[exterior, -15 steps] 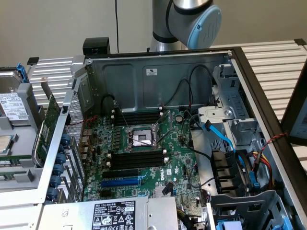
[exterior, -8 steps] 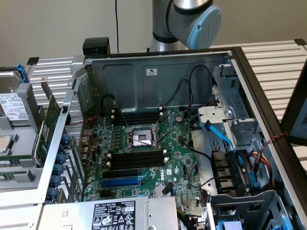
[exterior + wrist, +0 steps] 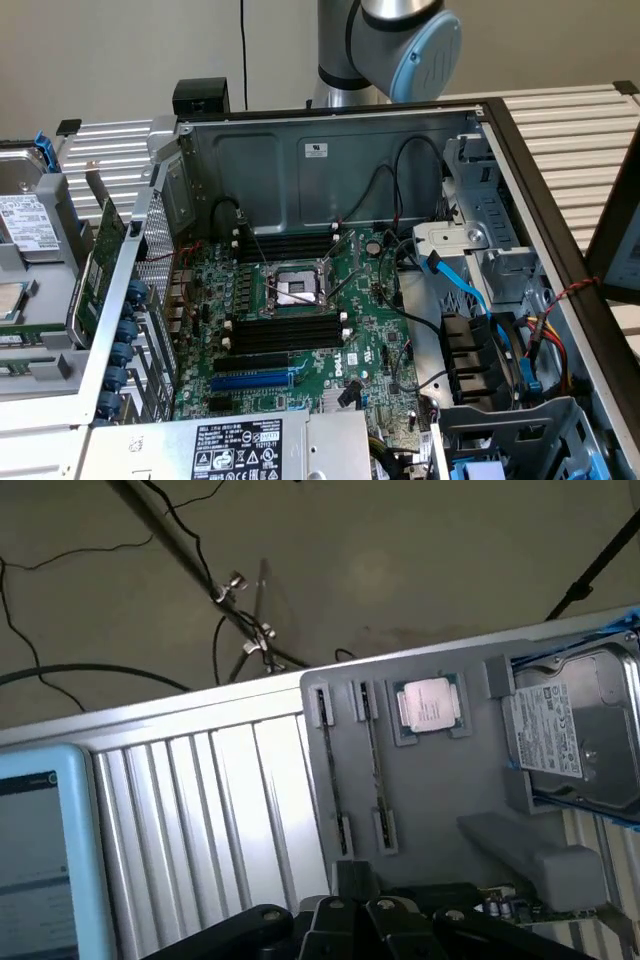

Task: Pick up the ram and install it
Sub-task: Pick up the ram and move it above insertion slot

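In the wrist view a grey tray (image 3: 440, 800) has two narrow holders, each with a thin dark stick seen edge-on. These look like the ram (image 3: 328, 770), with a second stick (image 3: 374, 760) beside it. My gripper (image 3: 355, 885) is shut with nothing in it. It is just short of the near ends of the holders and touches neither stick. In the exterior view the open computer case (image 3: 330, 160) shows the motherboard (image 3: 370, 340). Its black memory slots (image 3: 285, 330) lie on both sides of the processor socket (image 3: 292, 288), and I see no stick in them.
On the tray are a processor chip (image 3: 428, 702), a hard drive (image 3: 575, 730) and a broader green card (image 3: 95, 270). A lit screen (image 3: 40, 850) stands beside the ribbed table (image 3: 200, 810). The arm's joint (image 3: 400, 40) rises behind the case. Cables cross the motherboard.
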`<state>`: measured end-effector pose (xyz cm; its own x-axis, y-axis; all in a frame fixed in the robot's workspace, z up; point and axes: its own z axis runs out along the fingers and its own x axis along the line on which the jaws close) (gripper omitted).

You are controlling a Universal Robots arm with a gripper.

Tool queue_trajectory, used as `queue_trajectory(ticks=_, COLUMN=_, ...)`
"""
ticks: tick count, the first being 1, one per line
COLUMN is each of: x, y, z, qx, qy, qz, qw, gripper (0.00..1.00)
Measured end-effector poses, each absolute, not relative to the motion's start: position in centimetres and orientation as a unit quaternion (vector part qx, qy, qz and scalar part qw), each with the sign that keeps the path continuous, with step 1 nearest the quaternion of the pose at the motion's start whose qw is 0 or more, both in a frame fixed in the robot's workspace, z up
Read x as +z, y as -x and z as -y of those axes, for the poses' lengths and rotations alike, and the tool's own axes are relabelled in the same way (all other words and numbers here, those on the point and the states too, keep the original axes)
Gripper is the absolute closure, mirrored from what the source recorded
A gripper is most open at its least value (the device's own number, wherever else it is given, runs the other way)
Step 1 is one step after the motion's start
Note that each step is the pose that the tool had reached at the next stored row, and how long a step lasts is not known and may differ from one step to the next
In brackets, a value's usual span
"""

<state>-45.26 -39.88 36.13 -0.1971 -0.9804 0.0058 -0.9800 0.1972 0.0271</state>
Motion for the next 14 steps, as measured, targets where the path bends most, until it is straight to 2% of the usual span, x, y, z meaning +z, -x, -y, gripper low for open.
queue_trajectory(ticks=9, x=35.6, y=45.5, z=38.5, qx=-0.007, qy=-0.661, qz=0.751, qw=0.009, gripper=0.89)
queue_trajectory(ticks=11, x=35.5, y=45.5, z=38.5, qx=-0.006, qy=-0.668, qz=0.744, qw=0.009, gripper=0.76)
queue_trajectory(ticks=12, x=35.4, y=45.6, z=38.4, qx=-0.006, qy=-0.672, qz=0.740, qw=0.010, gripper=0.76)
queue_trajectory(ticks=13, x=35.4, y=45.6, z=38.4, qx=-0.006, qy=-0.675, qz=0.737, qw=0.010, gripper=0.70)
queue_trajectory(ticks=14, x=35.2, y=45.7, z=38.4, qx=-0.006, qy=-0.679, qz=0.734, qw=0.010, gripper=0.70)
